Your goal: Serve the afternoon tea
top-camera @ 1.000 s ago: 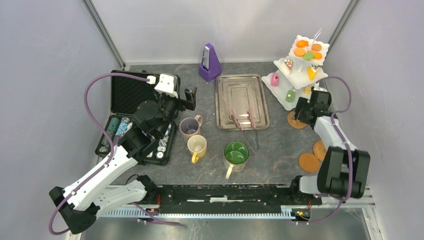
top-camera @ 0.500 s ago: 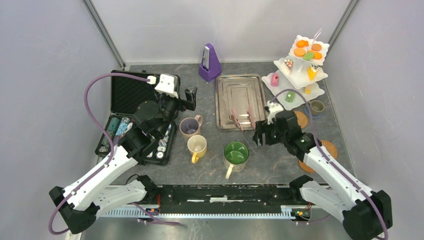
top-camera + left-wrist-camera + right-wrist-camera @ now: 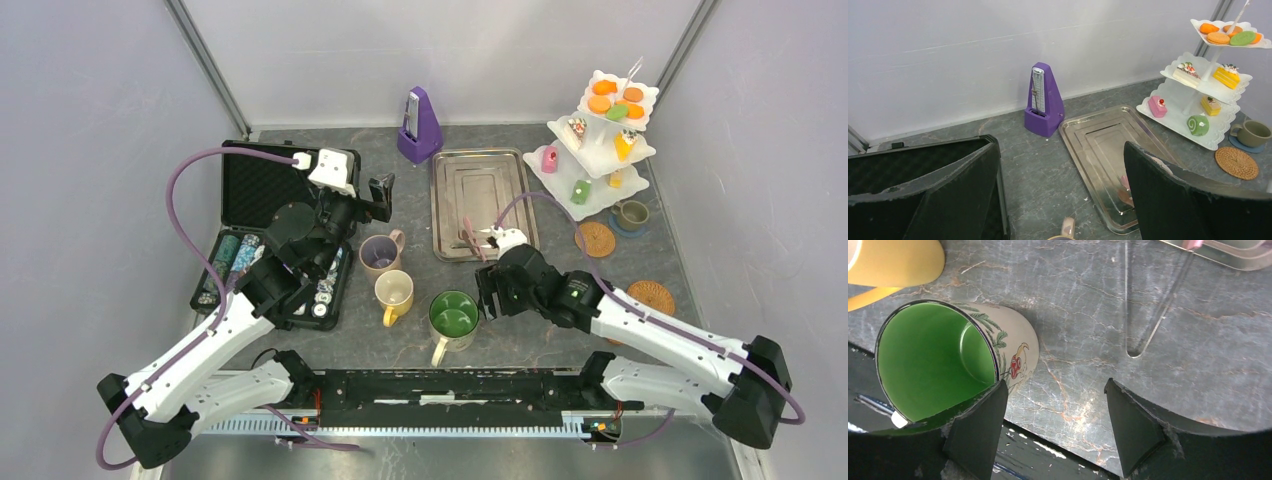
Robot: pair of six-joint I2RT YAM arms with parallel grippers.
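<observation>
Swings the right arm from the stand corner a second ago to the middle of the table. Brings the right hand low against the big green mug, and shoves that mug a little leftward and nearer the front edge than before. Leaves the olive mug on a blue mat just beside the white three-tier stand, well apart from the hand. Reads as one cup served and the next being fetched. Leaves a cork coaster bare near the stand, a likely seat for that next cup. Keeps the mauve mug and yellow mug where they were, near the left hand.

From the left wrist: shows the left hand spread wide and holding nothing, facing the stand with pastries on every tier.

From the right wrist: shows the right hand spread wide too, gripping nothing. Has only bare table between the fingers, one of them at the mug's outer wall, the mug itself outside the gap. Probably calls for re-aiming onto the wall or handle before closing.
</observation>
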